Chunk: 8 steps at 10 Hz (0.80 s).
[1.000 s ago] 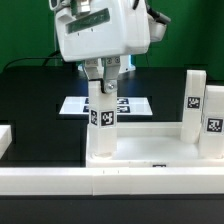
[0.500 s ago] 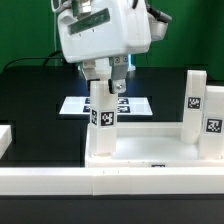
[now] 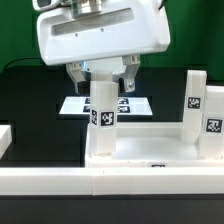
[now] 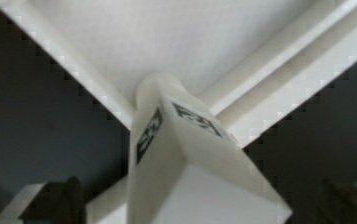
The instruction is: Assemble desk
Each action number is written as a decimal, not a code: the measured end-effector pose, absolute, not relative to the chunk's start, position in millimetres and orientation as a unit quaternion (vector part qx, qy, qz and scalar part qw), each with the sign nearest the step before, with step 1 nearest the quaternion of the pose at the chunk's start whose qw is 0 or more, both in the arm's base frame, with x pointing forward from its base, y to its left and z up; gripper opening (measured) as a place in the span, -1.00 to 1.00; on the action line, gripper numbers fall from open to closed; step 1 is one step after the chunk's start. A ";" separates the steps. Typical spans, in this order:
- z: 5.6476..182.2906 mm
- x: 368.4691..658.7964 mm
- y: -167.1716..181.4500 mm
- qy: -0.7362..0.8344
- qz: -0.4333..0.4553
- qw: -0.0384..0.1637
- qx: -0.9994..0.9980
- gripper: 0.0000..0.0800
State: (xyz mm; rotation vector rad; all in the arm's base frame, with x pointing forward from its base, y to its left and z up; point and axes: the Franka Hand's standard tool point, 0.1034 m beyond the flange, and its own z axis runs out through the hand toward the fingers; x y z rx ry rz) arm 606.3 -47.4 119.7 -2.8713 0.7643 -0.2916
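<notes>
The white tray-like tabletop (image 3: 150,165) lies on the black table, rim up. One square white leg (image 3: 101,125) with a tag stands upright in its corner on the exterior view's left. My gripper (image 3: 102,80) is right above it, and its fingers (image 3: 76,76) straddle the leg's top with gaps on both sides, open. Two more tagged legs (image 3: 194,105) (image 3: 213,125) stand at the tray's end on the exterior view's right. In the wrist view the leg (image 4: 193,170) rises toward the camera from the tabletop (image 4: 175,40), between my dark fingertips (image 4: 59,200); the gripper (image 4: 201,200) holds nothing.
The marker board (image 3: 75,104) lies flat on the table behind the leg. A long white rail (image 3: 110,185) runs along the front, and a white block (image 3: 5,140) sits at the exterior view's left edge.
The hand has turned about the upright leg and now shows its broad face. The fingers, close against the leg's top before, now stand apart from it.
</notes>
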 end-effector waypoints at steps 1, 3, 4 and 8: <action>118.4 605.7 -47.8 0.178 -0.099 0.068 -0.977 0.62; 115.8 607.0 -45.7 0.068 -0.091 0.061 -0.992 0.62; 113.7 606.1 -41.9 -0.001 -0.085 0.050 -0.995 0.62; 111.1 603.4 -36.9 -0.158 -0.074 0.033 -0.984 0.62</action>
